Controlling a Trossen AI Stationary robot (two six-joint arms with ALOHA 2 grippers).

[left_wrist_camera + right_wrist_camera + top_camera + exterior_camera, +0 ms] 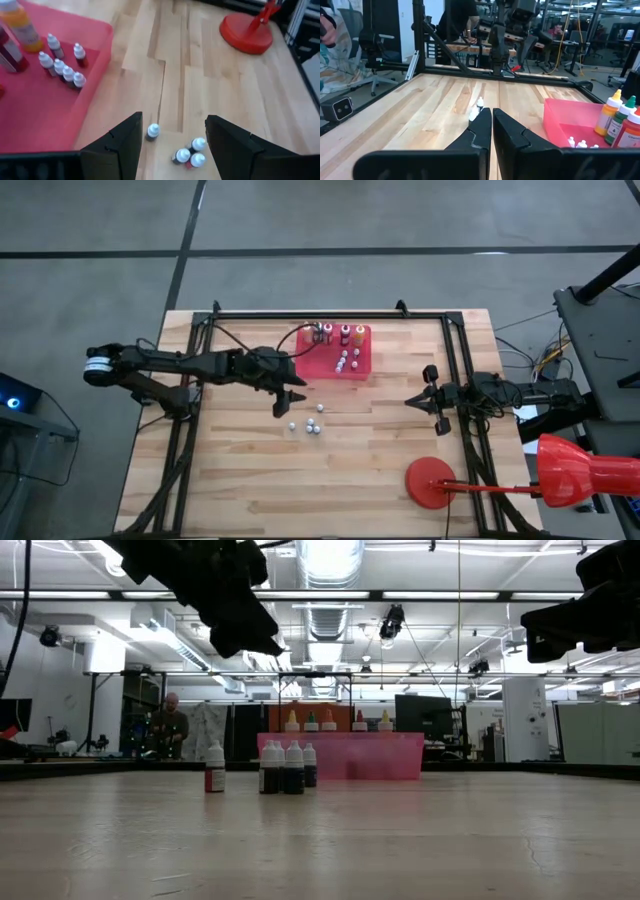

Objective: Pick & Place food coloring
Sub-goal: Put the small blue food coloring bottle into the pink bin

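Observation:
Several tiny food coloring bottles [310, 424] with pale caps stand loose on the wooden table near its middle: two [152, 131] alone, three [191, 152] in a cluster. More small ones [62, 67] and taller ones [345, 333] stand in the red tray [362, 363]. My left gripper [172, 125] hovers open above the loose bottles, tilted down, touching none; in the high view it [292, 402] is just left of them. My right gripper [491, 120] is shut and level at the table's right side [415, 400], holding nothing.
A red round base [430, 480] with a red shade [575, 470] lies at the near right. A black frame [330, 313] runs along the table's far edge and sides. A person [170, 725] stands in the room beyond the table. Bare wood lies toward the near edge.

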